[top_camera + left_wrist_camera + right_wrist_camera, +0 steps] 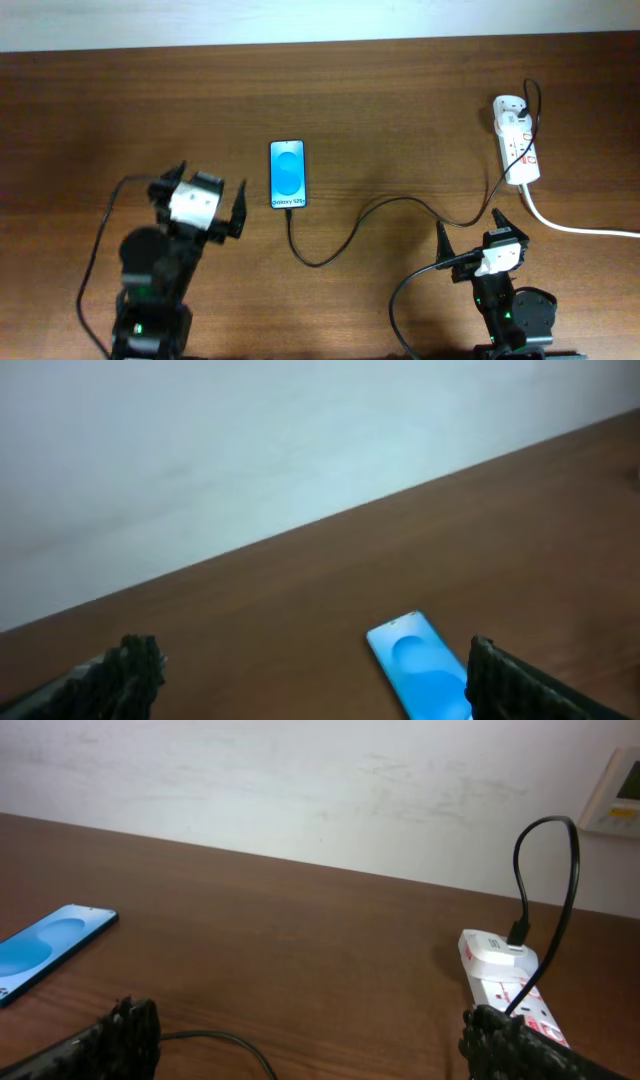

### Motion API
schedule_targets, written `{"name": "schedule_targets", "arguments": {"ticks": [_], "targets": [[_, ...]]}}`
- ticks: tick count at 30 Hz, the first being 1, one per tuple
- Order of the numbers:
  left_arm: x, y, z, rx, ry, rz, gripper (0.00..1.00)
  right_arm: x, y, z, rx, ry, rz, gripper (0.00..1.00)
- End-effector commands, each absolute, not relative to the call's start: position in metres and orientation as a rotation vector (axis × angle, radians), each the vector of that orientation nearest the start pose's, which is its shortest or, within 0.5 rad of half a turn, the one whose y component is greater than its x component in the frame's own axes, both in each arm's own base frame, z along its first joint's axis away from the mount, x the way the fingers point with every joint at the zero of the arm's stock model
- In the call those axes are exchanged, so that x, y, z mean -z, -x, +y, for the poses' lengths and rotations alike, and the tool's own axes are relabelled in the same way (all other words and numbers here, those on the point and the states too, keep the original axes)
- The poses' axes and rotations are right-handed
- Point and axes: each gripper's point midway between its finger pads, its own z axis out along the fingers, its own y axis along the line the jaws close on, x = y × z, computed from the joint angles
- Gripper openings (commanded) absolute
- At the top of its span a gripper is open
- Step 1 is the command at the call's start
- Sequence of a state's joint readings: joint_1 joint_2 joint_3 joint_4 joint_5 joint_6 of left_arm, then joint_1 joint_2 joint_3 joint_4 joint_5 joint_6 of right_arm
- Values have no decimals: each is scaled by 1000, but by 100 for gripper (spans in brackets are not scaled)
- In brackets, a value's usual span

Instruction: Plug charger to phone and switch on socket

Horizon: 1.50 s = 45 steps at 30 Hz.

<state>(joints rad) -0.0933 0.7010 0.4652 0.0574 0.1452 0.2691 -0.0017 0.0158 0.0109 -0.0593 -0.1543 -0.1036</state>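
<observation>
The phone (287, 174) lies face up mid-table, blue screen lit, white text strip at its near end. It also shows in the left wrist view (420, 672) and the right wrist view (45, 949). The thin black charger cable (350, 228) runs from the phone's near end in a curve across the table to the white socket strip (518, 140) at the far right, where it loops into a white adapter (497, 952). My left gripper (205, 200) is open and empty, left of the phone. My right gripper (470, 235) is open and empty, below the socket.
A thick white cord (575, 226) leaves the socket strip's near end toward the right edge. The wooden table (400, 100) meets a white wall at the back. The robots' own black cables (95, 270) hang by the arm bases.
</observation>
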Motion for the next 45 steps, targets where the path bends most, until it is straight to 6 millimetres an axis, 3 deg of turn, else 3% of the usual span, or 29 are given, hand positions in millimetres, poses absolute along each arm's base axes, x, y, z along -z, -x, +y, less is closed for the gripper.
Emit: {"name": "schedule_targets", "arguments": {"ticks": [1,6,12,14,17,45], "targets": [[-231,-285,-44,-48,-400,1629,99,-159,-244,28,-55,201,1625,98],[-214,-258,-42,-66,-386,1532,99,-159,-244,28,-55,201,1625,98],[-182,-246,-41,-88,-398,1496,99,-159,-244,28,-55,201,1625,98],[-181,-244,-40,-94,-403,1498,99,-159,-244,28,-55,201,1625,98],[-158,-243,-38,-101,-416,1589,99,-159,-244,28,-55,201,1625,99],[-159,-243,-38,-101,-416,1585,99,-159,-244,28,-55,201,1625,98]]}}
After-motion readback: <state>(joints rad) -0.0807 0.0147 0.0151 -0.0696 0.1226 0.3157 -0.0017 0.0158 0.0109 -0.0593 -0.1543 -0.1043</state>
